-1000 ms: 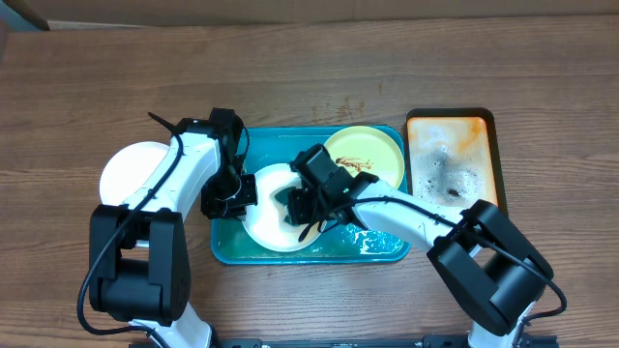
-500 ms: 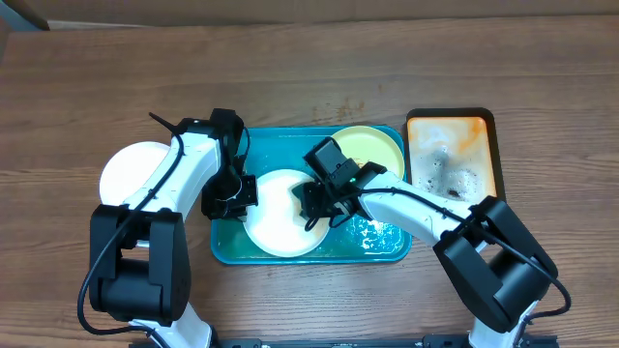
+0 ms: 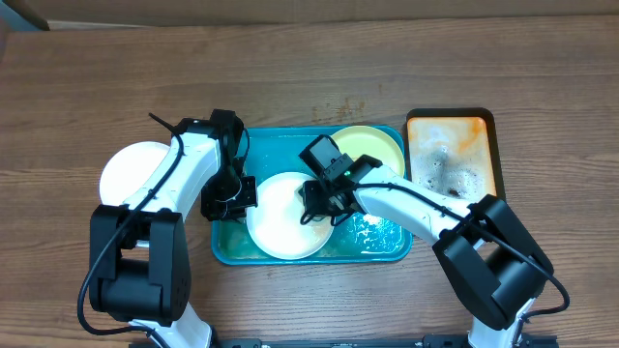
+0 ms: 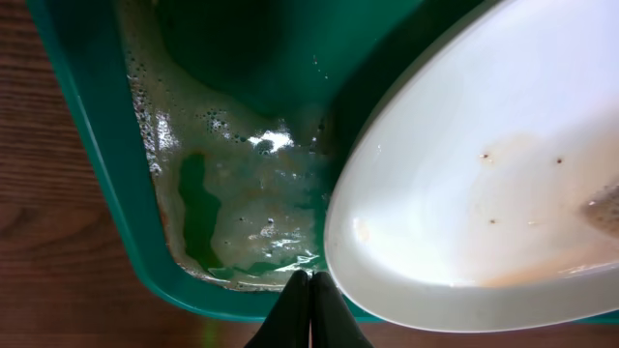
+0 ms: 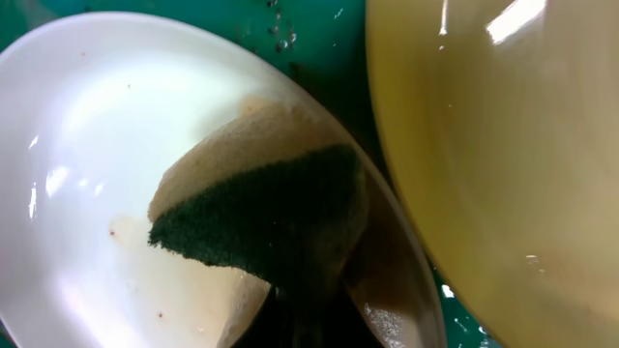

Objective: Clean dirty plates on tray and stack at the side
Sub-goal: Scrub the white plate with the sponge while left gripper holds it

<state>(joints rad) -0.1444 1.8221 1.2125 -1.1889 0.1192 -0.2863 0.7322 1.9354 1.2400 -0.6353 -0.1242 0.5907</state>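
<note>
Firstly, bare white plate (image 3: 131,172): lies on the wood outside the tray, at 9 o'clock of the overhead view, apart from the others.

Left claw (image 3: 230,196): fingers together, tips at the 9 o'clock rim of the middle plate. Whether the rim is pinched between them cannot be told.

Teal tray (image 3: 280,140): centre of the table, raised rim. Soapy foam (image 3: 372,232) pools toward its 4 o'clock corner and its left end.

Middle white plate (image 3: 280,217): in the tray, toward 7 o'clock. Faint brown specks and a pale smear on its face.

Right claw (image 3: 319,198): clamped on a sponge (image 5: 261,222), dark green scouring face with a tan body. The sponge rests on the middle plate near its 3 o'clock edge.

Yellow-green plate (image 3: 372,155): in the tray's 1 o'clock corner, just beside the middle plate.

Orange tray (image 3: 455,155): dark-rimmed, at 3 o'clock of the teal tray, holding suds and dark grime.

Surface: brown wood-grain table (image 3: 290,68).
</note>
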